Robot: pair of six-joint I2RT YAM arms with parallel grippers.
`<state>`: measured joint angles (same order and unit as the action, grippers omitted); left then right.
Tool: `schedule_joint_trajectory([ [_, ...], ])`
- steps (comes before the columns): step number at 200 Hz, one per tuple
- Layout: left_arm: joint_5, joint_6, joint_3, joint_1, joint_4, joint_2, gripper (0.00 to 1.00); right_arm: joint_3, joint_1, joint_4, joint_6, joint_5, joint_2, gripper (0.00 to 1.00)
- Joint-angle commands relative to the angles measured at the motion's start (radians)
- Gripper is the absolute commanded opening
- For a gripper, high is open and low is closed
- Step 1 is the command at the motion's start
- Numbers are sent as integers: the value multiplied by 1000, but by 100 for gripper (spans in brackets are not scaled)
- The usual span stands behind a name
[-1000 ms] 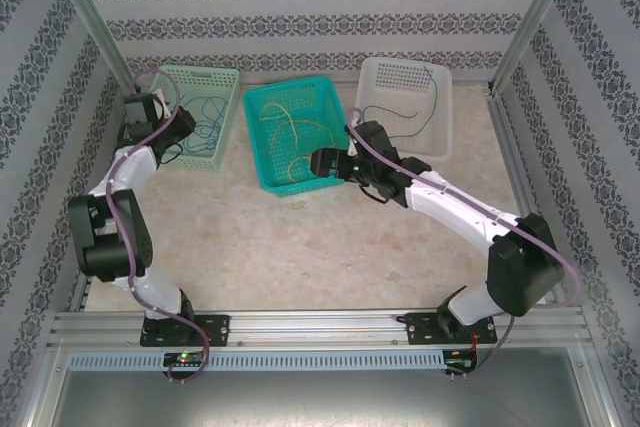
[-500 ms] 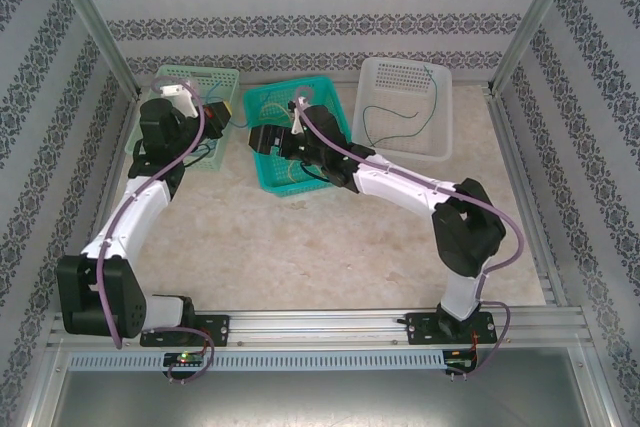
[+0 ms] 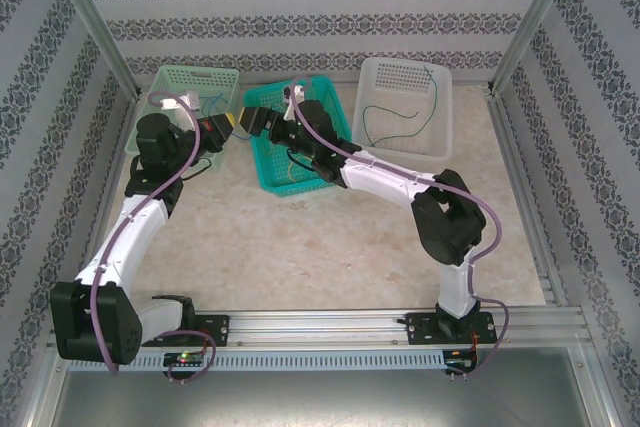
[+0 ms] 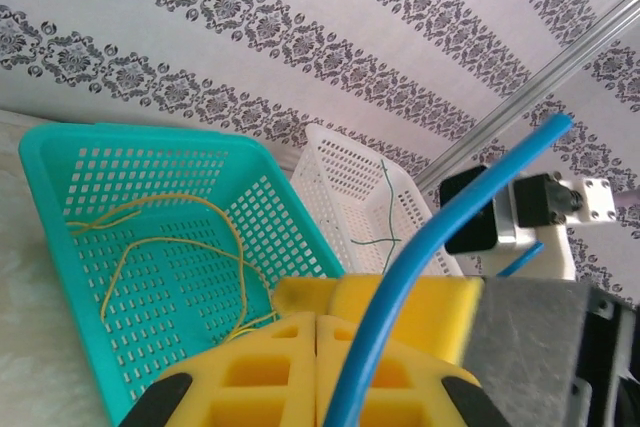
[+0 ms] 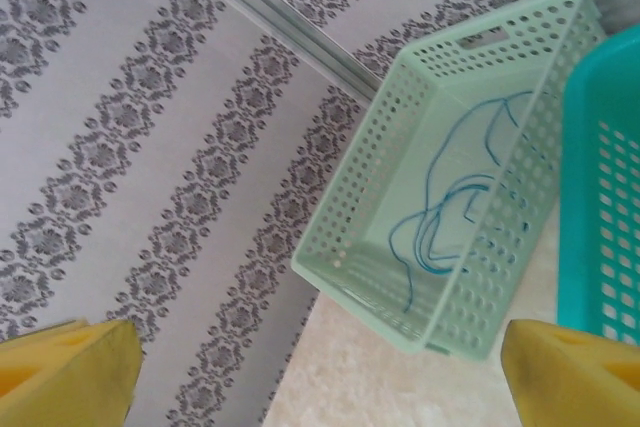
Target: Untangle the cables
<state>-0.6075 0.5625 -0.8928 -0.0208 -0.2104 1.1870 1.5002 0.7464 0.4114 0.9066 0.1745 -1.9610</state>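
Left wrist view: 1 blue cable [image 4: 440,217] rises from the left gripper [image 4: 318,367], whose jaws pinch it; yellow cables [image 4: 180,217] lie in the teal basket [image 4: 150,133], 1 green cable [image 4: 386,212] in the white basket [image 4: 335,159]; right gripper [image 5: 320,377], spread wide, faces the mint basket [image 5: 440,72] holding more blue cables [image 5: 440,215].

Left basket [image 3: 200,71], middle basket [image 3: 262,162], right basket [image 3: 400,74] each hold cables [image 3: 436,97].

Thin cables [image 4: 430,242], yellow, blue, green, separated
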Motion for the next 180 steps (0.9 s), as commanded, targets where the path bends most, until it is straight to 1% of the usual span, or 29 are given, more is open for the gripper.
schedule_joint_trajectory([
  [1, -9, -2, 16, -12, -27, -37, 0, 60, -12, 81, 79, 13, -39, 61],
  [7, 0, -5, 19, -11, -27, -44, 0, 62, -13, 75, 99, 9, -44, 46],
  [12, 7, -8, 20, -12, -27, -48, 0, 62, -13, 68, 116, 3, -46, 32],
  [17, 13, -12, 21, -11, -27, -52, 0, 54, -16, 69, 135, -7, -47, 21],
  [24, 24, -15, 22, -11, -26, -57, 0, 31, -16, 86, 165, -28, -44, 11],
  [29, 35, -16, 23, -11, -26, -63, 0, 9, -18, 109, 194, -45, -40, 6],
  [37, 55, -15, 29, -11, -35, -72, 0, -34, -21, 165, 245, -71, -36, 3],
  [50, 86, -4, 49, -11, -69, -88, 0, -93, -28, 275, 334, -99, -40, 2],
  [68, 121, 27, 80, -11, -142, -98, 0, -122, -28, 409, 454, -112, -72, 0],
  [84, 152, 69, 104, -11, -207, -99, 2, -125, -22, 563, 603, -146, -135, 0],
  [105, 218, 113, 154, -14, -308, -124, 1, -107, 1, 722, 787, -226, -225, 0],
  [126, 313, 106, 193, -14, -352, -175, 1, -85, 37, 799, 897, -288, -276, 0],
  [151, 370, 93, 209, -14, -390, -217, 1, -62, 77, 793, 977, -318, -295, 0],
  [157, 372, 94, 208, -14, -395, -218, 1, -50, 84, 788, 982, -315, -299, 5],
  [169, 370, 93, 199, -14, -394, -214, 1, -36, 90, 789, 968, -307, -301, 8],
  [172, 370, 94, 198, -14, -393, -212, 1, -35, 90, 791, 956, -304, -298, 10],
  [177, 370, 90, 194, -14, -390, -211, 1, -38, 89, 791, 935, -303, -291, 17],
  [180, 371, 87, 192, -15, -388, -212, 1, -41, 86, 789, 921, -300, -285, 25],
])
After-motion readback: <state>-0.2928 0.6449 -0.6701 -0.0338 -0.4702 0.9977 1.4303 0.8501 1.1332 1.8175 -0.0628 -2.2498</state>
